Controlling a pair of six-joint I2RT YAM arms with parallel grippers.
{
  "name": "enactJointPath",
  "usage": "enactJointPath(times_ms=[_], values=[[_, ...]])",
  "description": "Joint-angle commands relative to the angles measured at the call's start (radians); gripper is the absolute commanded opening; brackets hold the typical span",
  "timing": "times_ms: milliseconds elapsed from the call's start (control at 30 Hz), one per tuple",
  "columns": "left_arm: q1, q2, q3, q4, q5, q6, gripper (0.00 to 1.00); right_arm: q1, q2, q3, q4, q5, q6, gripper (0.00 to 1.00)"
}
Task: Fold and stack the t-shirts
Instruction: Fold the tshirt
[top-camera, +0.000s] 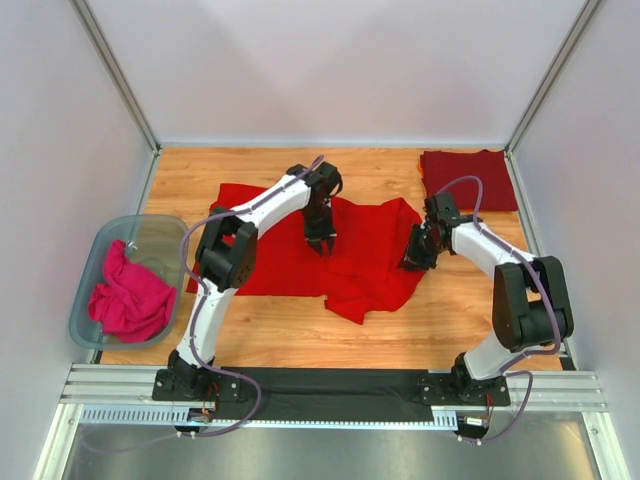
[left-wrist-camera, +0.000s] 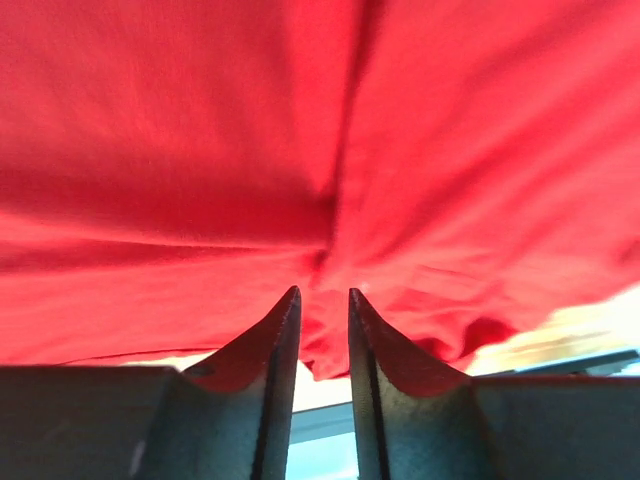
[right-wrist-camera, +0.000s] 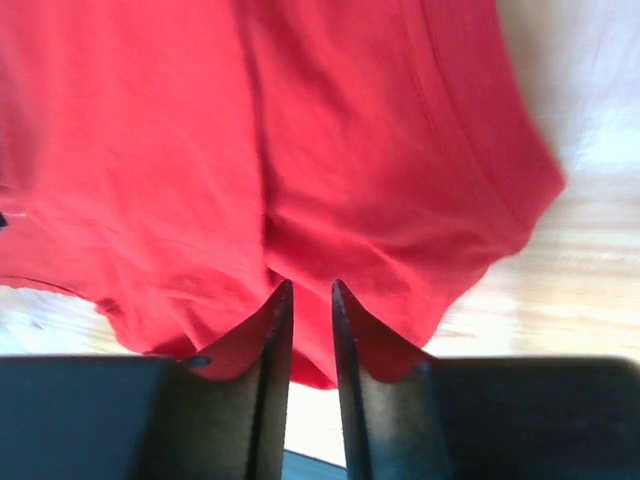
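Bunching at narrowly parted left gripper (left-wrist-camera: 318, 290), right gripper (right-wrist-camera: 310, 283): red t-shirt (top-camera: 370, 250), hold unclear.

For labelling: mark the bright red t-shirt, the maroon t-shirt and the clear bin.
bright red t-shirt (top-camera: 290, 265), top view, its middle.
maroon t-shirt (top-camera: 468, 180), top view, its centre.
clear bin (top-camera: 150, 240), top view, bare far wall.

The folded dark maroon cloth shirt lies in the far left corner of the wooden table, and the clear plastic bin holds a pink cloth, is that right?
No. The folded dark maroon cloth shirt lies in the far right corner of the wooden table, as the top external view shows. The clear plastic bin does hold a pink cloth.
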Motion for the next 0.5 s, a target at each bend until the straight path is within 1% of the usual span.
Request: enactJointPath(times_ms=[0,67,133,167,300,333,367,467], values=[[0.039,-0.017,0.126,-0.022,-0.029,0.055,0.34,-0.019,-0.005,0.148,0.003,0.048,-0.066,0.26],[0.090,-0.012,0.144,0.016,-0.031,0.061,0.34,-0.028,0.039,0.197,0.016,0.046,-0.085,0.31],[0.130,-0.003,0.157,0.051,-0.017,0.068,0.34,-0.042,0.090,0.282,0.038,0.040,-0.091,0.34],[0.171,0.018,0.163,0.083,0.003,0.073,0.34,-0.048,0.145,0.316,0.044,0.034,-0.090,0.35],[0.266,0.090,0.219,0.140,0.034,0.088,0.34,-0.066,0.284,0.454,0.073,0.031,-0.099,0.37],[0.285,0.104,0.227,0.156,0.046,0.085,0.34,-0.068,0.315,0.515,0.069,0.034,-0.102,0.38],[0.315,0.127,0.235,0.195,0.073,0.082,0.34,-0.069,0.366,0.541,0.069,0.038,-0.103,0.38],[0.361,0.164,0.247,0.292,0.123,0.056,0.34,-0.077,0.436,0.638,0.075,0.032,-0.112,0.38]])
